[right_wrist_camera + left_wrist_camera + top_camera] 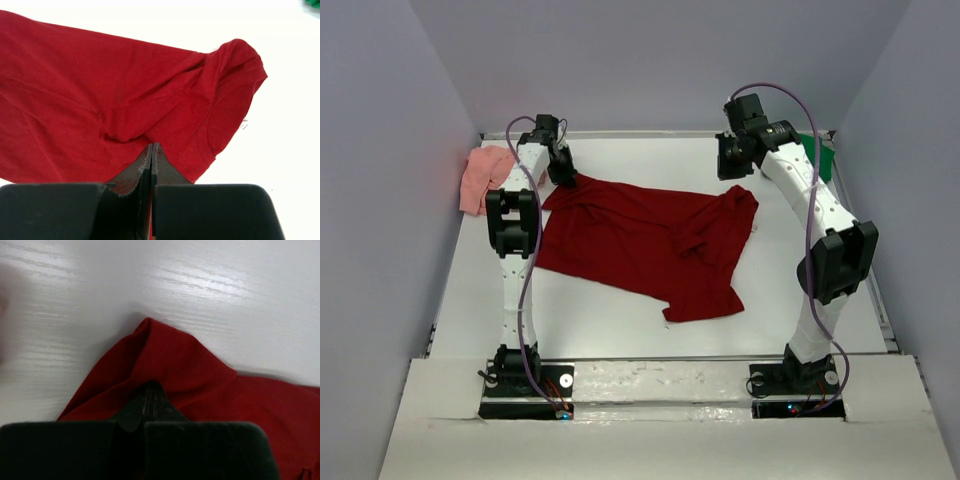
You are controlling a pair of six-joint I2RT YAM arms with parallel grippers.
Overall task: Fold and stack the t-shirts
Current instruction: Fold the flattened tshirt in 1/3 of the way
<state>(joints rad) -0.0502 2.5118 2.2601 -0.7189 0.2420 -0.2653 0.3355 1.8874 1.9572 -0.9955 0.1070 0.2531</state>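
Left tool (150, 390) and right tool (151, 147) are each pressed together; only the left pinches the dark red t-shirt (630, 235).

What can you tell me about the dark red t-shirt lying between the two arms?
The dark red t-shirt is soft plain cloth, spread unfolded and wrinkled across the white table, its right side bunched with the neckline showing. The closed left gripper seems to pinch its far left corner; the closed right gripper hovers near its far right corner, empty.

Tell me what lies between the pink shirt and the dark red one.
In the top view, the left arm and its shut left claw stand between the pink t-shirt and the dark red t-shirt.
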